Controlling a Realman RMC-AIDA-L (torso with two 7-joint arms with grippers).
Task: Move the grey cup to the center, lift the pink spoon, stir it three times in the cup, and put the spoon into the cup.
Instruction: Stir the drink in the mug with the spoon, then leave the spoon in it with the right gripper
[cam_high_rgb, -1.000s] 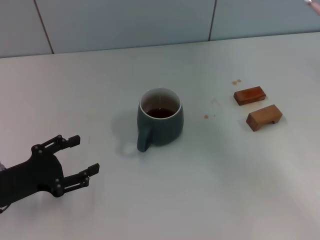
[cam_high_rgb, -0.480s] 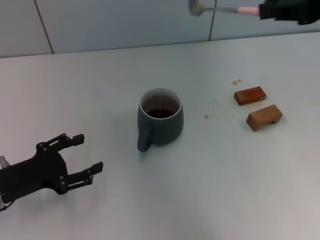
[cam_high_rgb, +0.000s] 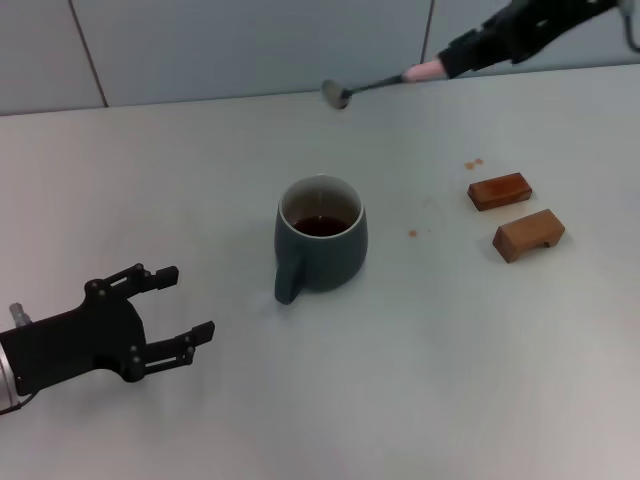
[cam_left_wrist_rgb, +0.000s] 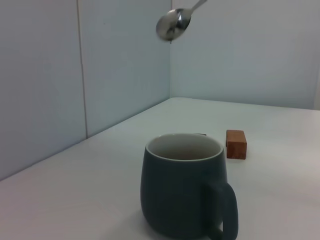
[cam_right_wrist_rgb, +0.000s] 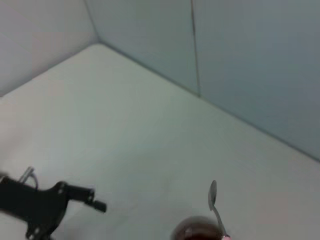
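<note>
The grey cup stands upright at the table's middle, handle toward me, brown liquid inside; it also shows in the left wrist view. My right gripper, at the upper right, is shut on the pink spoon by its pink handle and holds it in the air, bowl pointing left, above and behind the cup. The spoon's bowl shows in the left wrist view and the right wrist view. My left gripper is open and empty, low at the front left of the cup.
Two brown wooden blocks lie to the right of the cup. Small brown spots mark the table near them. A grey panelled wall runs along the table's far edge.
My right gripper has come in from the upper right and moved left and down with the spoon toward the cup. My left gripper has drifted slightly right.
</note>
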